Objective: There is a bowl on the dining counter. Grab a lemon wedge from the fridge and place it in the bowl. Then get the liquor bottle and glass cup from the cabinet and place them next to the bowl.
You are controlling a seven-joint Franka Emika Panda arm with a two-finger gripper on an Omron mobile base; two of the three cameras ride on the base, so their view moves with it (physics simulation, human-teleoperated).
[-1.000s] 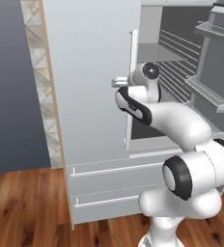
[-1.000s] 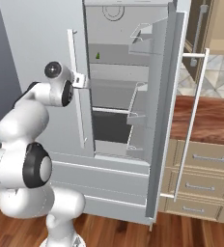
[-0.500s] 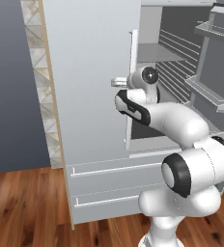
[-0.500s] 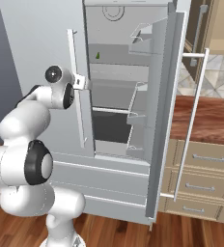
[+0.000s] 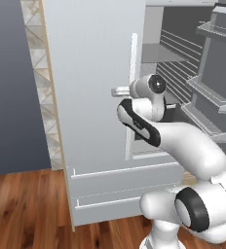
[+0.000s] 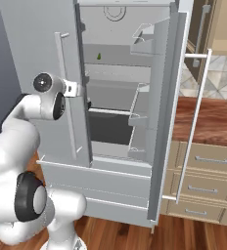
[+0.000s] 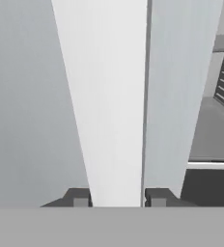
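Note:
The pale grey fridge (image 6: 32,53) fills the scene. Its right door (image 6: 167,122) is swung wide open, showing shelves and door bins. My gripper (image 7: 118,198) is at the left door's long white handle (image 7: 109,96), with one dark fingertip on each side and the jaws shut on the bar. From the base, the gripper (image 5: 120,91) (image 6: 78,89) is at mid-height on that handle (image 5: 133,63). A small greenish piece (image 6: 99,56), possibly the lemon wedge, lies on an upper shelf. The bowl, dining counter, liquor bottle and glass cup are out of view.
Two fridge drawers (image 5: 120,180) lie below the doors. Right of the fridge, a wood-grain worktop (image 6: 215,117) sits over beige drawers (image 6: 211,161). The open right door's handle (image 6: 196,117) juts toward me. Wooden floor (image 5: 27,209) and a dark wall (image 5: 8,82) lie to the left.
The jaws have closed in from wide open onto the left door handle. The arm has moved and the door has begun to swing open.

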